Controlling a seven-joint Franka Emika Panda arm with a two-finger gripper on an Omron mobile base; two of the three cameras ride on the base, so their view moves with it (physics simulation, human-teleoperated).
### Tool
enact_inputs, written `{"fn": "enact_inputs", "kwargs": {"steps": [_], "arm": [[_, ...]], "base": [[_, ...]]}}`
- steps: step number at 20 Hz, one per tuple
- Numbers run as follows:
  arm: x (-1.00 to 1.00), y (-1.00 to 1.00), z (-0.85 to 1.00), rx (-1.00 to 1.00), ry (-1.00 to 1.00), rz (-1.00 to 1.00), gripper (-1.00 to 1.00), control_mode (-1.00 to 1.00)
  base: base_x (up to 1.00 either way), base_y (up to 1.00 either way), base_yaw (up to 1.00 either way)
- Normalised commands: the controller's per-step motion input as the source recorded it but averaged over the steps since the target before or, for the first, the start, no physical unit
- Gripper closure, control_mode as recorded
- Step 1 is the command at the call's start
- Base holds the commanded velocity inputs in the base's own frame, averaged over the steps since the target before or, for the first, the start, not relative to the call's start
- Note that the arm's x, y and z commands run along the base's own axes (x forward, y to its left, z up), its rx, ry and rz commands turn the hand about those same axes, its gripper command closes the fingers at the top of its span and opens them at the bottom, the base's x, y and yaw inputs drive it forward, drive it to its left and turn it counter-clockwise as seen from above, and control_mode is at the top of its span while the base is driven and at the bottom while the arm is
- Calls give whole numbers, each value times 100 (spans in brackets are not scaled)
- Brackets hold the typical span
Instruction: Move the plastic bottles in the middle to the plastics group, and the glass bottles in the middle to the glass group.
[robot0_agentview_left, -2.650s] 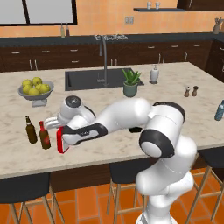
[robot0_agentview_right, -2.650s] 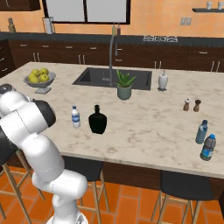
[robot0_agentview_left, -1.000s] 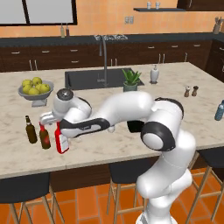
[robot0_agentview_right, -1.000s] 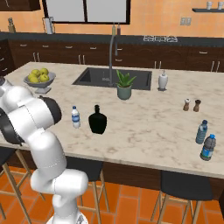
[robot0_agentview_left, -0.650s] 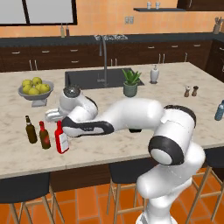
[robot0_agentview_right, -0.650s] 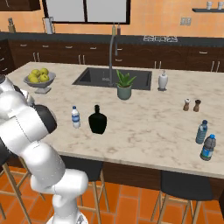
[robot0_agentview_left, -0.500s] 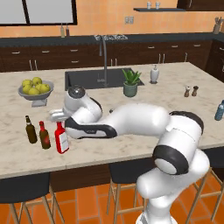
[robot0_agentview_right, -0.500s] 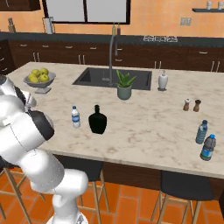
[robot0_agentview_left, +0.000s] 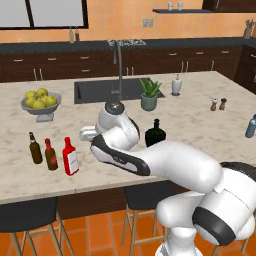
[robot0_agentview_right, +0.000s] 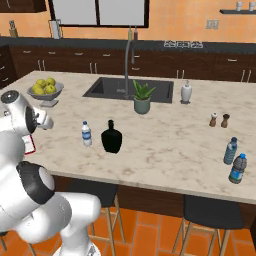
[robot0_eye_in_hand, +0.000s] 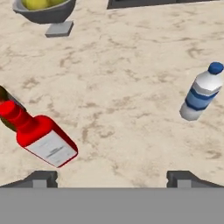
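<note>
The flat red bottle (robot0_agentview_left: 70, 156) with a white label stands upright beside the narrow dark-red bottle (robot0_agentview_left: 50, 155) and the slim brown bottle (robot0_agentview_left: 35, 148) near the counter's front left. My gripper (robot0_eye_in_hand: 112, 179) is open and holds nothing; it hovers above the counter, to the right of the red bottle (robot0_eye_in_hand: 43, 140). The small clear water bottle (robot0_agentview_right: 87, 134) and the squat black bottle (robot0_agentview_right: 112, 137) stand side by side mid-counter. The water bottle (robot0_eye_in_hand: 201, 96) lies to the right in the hand view. A teal-blue bottle (robot0_agentview_right: 230, 151) stands at the far right.
A grey bowl of yellow fruit (robot0_agentview_left: 40, 101) sits behind the glass bottles. A sink with a tall tap (robot0_agentview_left: 119, 65), a potted plant (robot0_agentview_left: 149, 95), a white dispenser (robot0_agentview_left: 176, 85) and two small shakers (robot0_agentview_left: 218, 104) stand further back. A second blue bottle (robot0_agentview_right: 238, 169) is near the right edge.
My gripper let go of the flat red bottle, which now stands by the dark-red bottle. The hand then drew back and to the right, away from it.
</note>
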Motion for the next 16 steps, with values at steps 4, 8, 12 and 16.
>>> {"fn": "enact_inputs", "kwargs": {"steps": [4,8,12,16], "arm": [[-14,-74,13,0,8,-6,-100,-100],[0,-71,9,0,8,-6,-100,-100],[3,-59,9,0,2,-7,-100,-100],[2,-53,11,0,0,-8,-100,-100]], "base": [[0,0,0],[0,0,0],[0,0,0],[0,0,0]]}}
